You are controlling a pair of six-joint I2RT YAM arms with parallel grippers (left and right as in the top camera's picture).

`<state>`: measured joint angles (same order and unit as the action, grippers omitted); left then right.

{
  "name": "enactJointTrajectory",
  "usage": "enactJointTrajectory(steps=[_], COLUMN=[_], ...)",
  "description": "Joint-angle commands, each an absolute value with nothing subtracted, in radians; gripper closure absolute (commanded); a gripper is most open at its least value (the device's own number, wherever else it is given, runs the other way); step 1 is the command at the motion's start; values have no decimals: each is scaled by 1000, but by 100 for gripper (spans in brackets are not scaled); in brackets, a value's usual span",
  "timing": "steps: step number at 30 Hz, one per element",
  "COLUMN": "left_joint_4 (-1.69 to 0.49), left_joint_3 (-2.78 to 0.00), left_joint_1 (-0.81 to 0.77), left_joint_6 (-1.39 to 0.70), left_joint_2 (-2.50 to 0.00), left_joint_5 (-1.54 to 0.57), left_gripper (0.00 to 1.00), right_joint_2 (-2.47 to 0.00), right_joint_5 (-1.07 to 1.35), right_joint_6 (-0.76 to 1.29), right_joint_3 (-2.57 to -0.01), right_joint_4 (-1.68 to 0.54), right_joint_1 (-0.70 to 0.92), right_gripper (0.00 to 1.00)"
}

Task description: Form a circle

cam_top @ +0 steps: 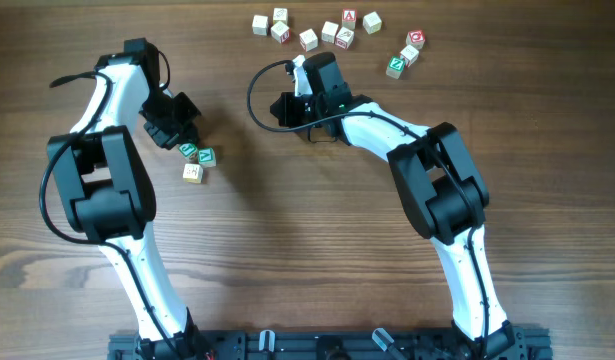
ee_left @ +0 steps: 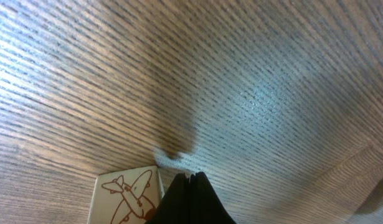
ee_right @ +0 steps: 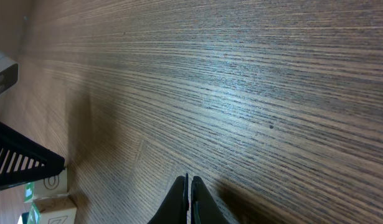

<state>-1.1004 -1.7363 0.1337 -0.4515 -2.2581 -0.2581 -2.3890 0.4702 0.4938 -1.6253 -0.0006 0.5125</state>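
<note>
Cube cluster (cam_top: 197,161) forms an L; left fingers (ee_left: 179,205), right fingers (ee_right: 175,208) pressed together.

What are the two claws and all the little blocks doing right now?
Left gripper: shut, holding nothing.
Right gripper: shut, holding nothing.
Three cubes: lying bunched together beside the left gripper, not a ring.
Other cubes: scattered loose at the far edge, untouched by either gripper.
</note>
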Motion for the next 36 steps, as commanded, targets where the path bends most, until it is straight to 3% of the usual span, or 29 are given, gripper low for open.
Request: enactJointTrajectory(steps=[1,36], left_joint_4=[-1105,-1082], left_joint_3=[-1732,-1732], left_joint_1=[139,139], left_joint_6=[-461,-487], left_joint_2=[-2268,-2268], left_joint_5=[-241,-200], left_gripper=[96,96], right_joint_2=[-2415,-2415], right_joint_5=[467,467], right_joint_6=[501,500], right_joint_3=[-1623,-1623], right_joint_4=[-2,-1], right_joint_1=[516,516], right_gripper=[96,96])
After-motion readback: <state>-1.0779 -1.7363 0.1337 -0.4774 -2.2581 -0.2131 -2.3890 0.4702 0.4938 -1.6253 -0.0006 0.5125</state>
